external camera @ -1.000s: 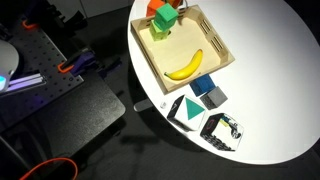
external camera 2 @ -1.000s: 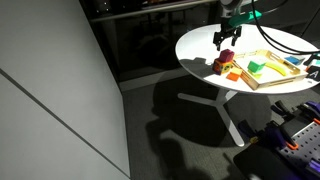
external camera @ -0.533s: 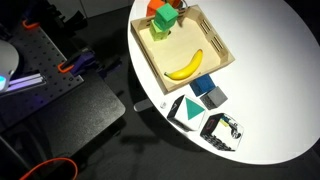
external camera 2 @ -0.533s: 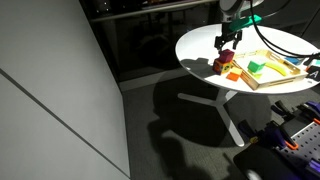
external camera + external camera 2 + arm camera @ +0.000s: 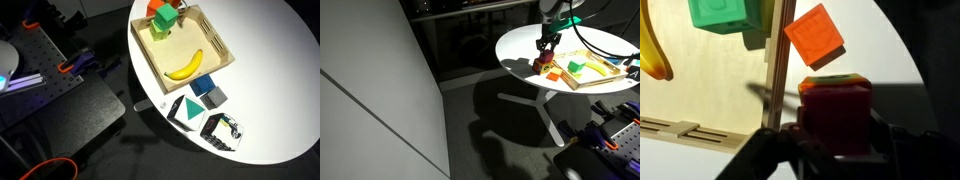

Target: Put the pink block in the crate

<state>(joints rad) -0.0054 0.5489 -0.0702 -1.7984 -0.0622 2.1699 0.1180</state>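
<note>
Crate [image 5: 710,95] at left holding one banana [image 5: 652,50] and one green cube [image 5: 728,12], one orange block [image 5: 815,35] on the white table [image 5: 865,60] just outside its wall, one pink block [image 5: 836,112] nearby outside the crate, gripper [image 5: 836,138] fingers clamped on its sides.

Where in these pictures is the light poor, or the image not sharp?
Wrist view: the pink block in the end effector is very near, soft and shaded, looking reddish; the orange block is sharper. In an exterior view, the table is glaring white. In an exterior view, the room is dark and the table casts a shadow on the floor.
</note>
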